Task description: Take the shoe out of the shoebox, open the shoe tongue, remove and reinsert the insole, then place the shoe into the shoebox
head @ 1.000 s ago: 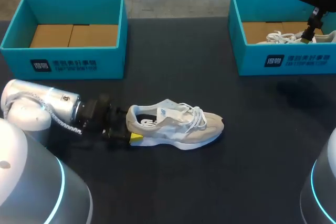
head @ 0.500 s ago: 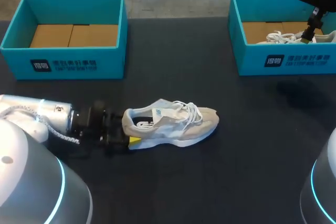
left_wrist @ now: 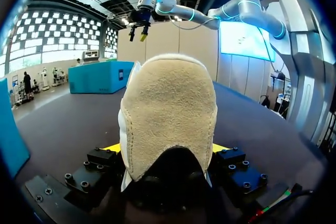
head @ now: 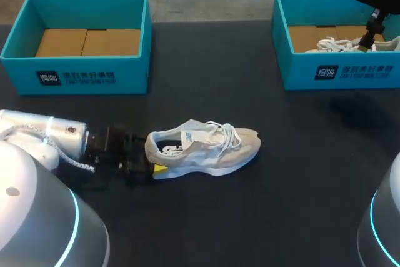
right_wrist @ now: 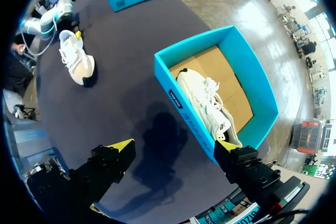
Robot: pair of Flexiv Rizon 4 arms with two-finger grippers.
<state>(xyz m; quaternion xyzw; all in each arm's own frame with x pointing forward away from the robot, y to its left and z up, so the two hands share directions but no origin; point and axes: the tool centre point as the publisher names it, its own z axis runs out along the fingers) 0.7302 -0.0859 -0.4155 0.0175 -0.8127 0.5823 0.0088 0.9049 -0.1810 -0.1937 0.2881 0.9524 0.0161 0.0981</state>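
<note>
On the dark table (head: pixel 237 229), a pale shoe (head: pixel 203 149) is being held by its heel, outside both blue boxes.

The shoe is being kept flat on its sole near the front of the table, well apart from the boxes, with its toe pointing to the right. Its heel is being squeezed from two sides by the yellow tips of the left gripper (head: pixel 153 166). Only a brown cardboard floor is being shown inside the left shoebox (head: pixel 81 73) at the back. A second white shoe (head: pixel 340 44) with loose laces is being kept in the right shoebox (head: pixel 337 73). The right gripper (right_wrist: pixel 173 145) is being held high by that box, its fingers spread wide with nothing between them.
</note>
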